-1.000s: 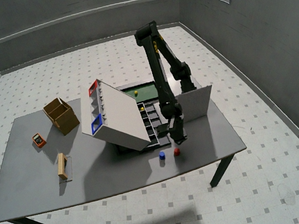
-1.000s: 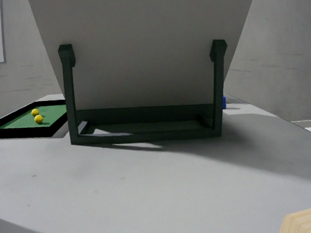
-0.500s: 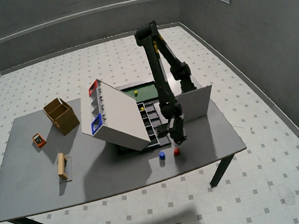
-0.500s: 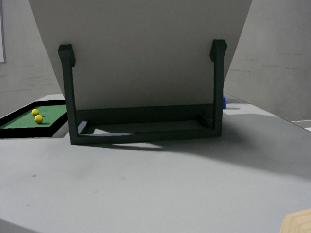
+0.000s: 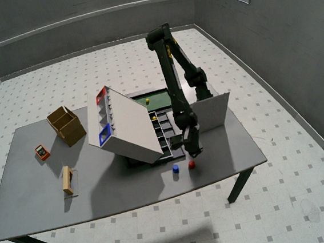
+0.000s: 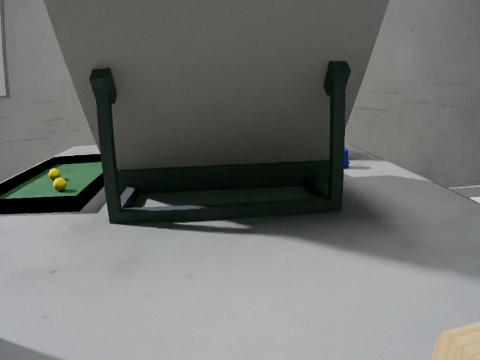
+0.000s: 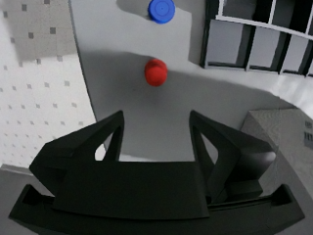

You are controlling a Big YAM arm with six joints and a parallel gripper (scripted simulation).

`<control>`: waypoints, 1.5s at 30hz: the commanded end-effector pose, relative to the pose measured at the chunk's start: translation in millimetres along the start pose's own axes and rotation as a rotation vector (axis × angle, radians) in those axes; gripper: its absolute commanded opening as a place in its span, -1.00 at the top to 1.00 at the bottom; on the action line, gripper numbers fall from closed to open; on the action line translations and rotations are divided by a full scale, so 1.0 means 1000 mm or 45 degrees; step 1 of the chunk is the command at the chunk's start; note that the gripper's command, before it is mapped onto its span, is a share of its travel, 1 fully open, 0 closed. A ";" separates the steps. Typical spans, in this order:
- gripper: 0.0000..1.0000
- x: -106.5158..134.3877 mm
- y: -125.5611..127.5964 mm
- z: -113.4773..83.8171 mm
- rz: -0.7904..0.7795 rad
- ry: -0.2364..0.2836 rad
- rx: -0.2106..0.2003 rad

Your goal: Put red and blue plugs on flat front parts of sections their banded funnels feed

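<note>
Gripper [image 5: 185, 148] [image 7: 156, 116] empty, fingers apart; 1 arm, so no choice of hand; red plug [image 5: 191, 164] [image 7: 156, 73] stands on the table [image 5: 42, 202] [image 6: 232, 279] [image 7: 132, 95], at 12 o'clock from the finger gap in the wrist view, 6 o'clock from the hand in the top view; its long axis looks upright, so a top-down grasp should suit; it sits ahead of the tips, not between them; blue plug [image 5: 176, 168] [image 6: 346, 158] [image 7: 161, 10] is just beyond red, also near 12 o'clock in the wrist view, so the far side needs care; 1 marble [image 5: 154, 117] lies in the section at the 12 o'clock end, top view; can't tell which funnel fed it; neither plug placed; next likely: shift to 12 o'clock, descend, close on red.
</note>
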State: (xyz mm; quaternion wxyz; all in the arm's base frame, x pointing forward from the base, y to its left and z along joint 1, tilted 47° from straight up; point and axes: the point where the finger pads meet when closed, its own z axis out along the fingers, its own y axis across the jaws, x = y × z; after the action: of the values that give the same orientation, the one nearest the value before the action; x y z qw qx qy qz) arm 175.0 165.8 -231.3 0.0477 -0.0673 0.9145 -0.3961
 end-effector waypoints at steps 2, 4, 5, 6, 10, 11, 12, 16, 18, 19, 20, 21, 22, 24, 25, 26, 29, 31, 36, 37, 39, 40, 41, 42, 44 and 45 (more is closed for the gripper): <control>-0.27 0.002 -0.001 0.015 -0.007 0.015 0.010; -0.27 0.002 -0.001 0.024 -0.007 0.016 0.010; -0.27 0.002 -0.001 0.029 -0.007 0.016 0.010; -0.27 0.002 -0.001 0.035 -0.007 0.016 0.010; -0.27 0.001 0.002 0.059 -0.005 0.014 0.006; -0.27 0.001 0.002 0.064 -0.005 0.014 0.006; -0.27 0.001 0.003 0.070 -0.005 0.014 0.006; -0.27 0.001 0.004 0.086 -0.004 0.014 0.004; -0.27 0.001 0.004 0.089 -0.004 0.014 0.004; -0.27 0.001 0.004 0.089 -0.004 0.014 0.004; -0.27 -0.007 0.006 0.082 0.014 -0.002 -0.019; -0.27 -0.007 0.007 0.084 0.013 0.000 -0.017; -0.27 -0.007 0.009 0.087 0.011 0.001 -0.015; -0.27 -0.005 0.009 0.088 0.004 0.001 -0.013; -0.27 -0.005 0.010 0.088 0.004 0.001 -0.013; -0.27 -0.005 0.010 0.088 0.004 0.001 -0.013; -0.27 -0.004 0.009 0.088 0.001 0.003 -0.010; -0.27 -0.004 0.009 0.088 0.005 0.003 -0.010; -0.27 -0.004 0.009 0.088 0.006 0.003 -0.010; -0.27 -0.004 0.009 0.088 0.006 0.003 -0.010; -0.27 -0.004 0.009 0.088 0.006 0.003 -0.010; -0.27 -0.004 0.009 0.088 0.006 0.003 -0.010; -0.27 -0.004 0.009 0.088 0.006 0.003 -0.010; -0.27 -0.004 0.009 0.088 0.006 0.003 -0.010; -0.27 -0.004 0.009 0.088 0.006 0.003 -0.010; -0.27 -0.004 0.009 0.088 0.006 0.003 -0.010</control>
State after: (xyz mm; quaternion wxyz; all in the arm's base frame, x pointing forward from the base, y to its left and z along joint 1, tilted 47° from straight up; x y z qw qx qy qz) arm 186.2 106.9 -292.5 0.0455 -0.0673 0.9140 -0.3974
